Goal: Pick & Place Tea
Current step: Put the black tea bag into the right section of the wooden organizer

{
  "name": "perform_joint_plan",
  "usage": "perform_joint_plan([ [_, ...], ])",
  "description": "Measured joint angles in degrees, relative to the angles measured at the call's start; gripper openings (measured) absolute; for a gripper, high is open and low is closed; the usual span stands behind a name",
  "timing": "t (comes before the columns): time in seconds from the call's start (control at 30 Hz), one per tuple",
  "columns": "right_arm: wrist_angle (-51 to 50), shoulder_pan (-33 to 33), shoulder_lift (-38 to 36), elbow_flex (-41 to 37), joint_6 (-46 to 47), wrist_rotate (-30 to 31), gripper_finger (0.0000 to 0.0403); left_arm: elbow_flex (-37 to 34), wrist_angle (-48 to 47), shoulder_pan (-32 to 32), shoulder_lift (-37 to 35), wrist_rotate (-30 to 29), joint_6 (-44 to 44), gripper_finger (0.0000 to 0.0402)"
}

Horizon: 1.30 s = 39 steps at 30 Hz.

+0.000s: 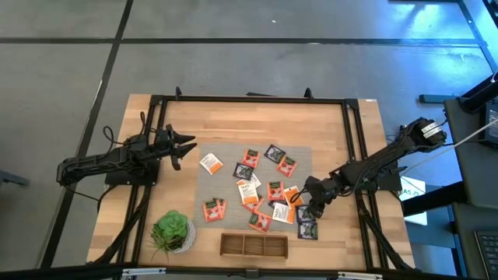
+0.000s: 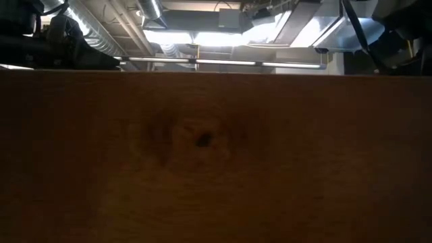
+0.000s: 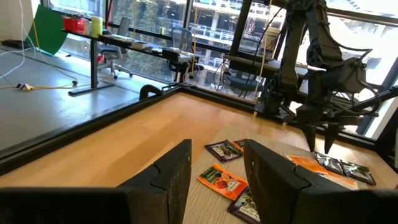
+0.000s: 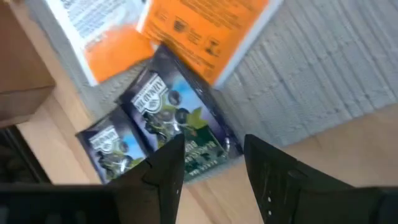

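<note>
The tea sachets [image 1: 257,190] lie scattered on the grey mat [image 1: 226,183] mid-desk [image 1: 334,124] — two black ones [image 4: 180,124] at the mat's edge. The right claw [image 1: 309,208] hovers over those, fingers apart, gripping nothing. The left claw [image 1: 187,147] waits beside the mat — fingers apart, empty.

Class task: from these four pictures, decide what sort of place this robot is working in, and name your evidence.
Probably a robotics lab or office workspace: desks with office chairs beyond the table, large windows, and exposed ceiling ducts with strip lights.
</note>
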Motion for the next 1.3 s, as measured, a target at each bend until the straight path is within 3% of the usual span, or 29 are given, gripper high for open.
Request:
perform_joint_plan([
  [0.73,-0.51,0.00,0.04,0.00,-0.15,0.08,0.0167,0.00,0.00,0.00,0.00,-0.13,0.03,0.0143],
  [1.3,-0.54,2.69,0.04,0.00,-1.39,4.11,0.0167,-0.01,-0.01,0.01,0.00,-0.16,0.05,0.0143],
])
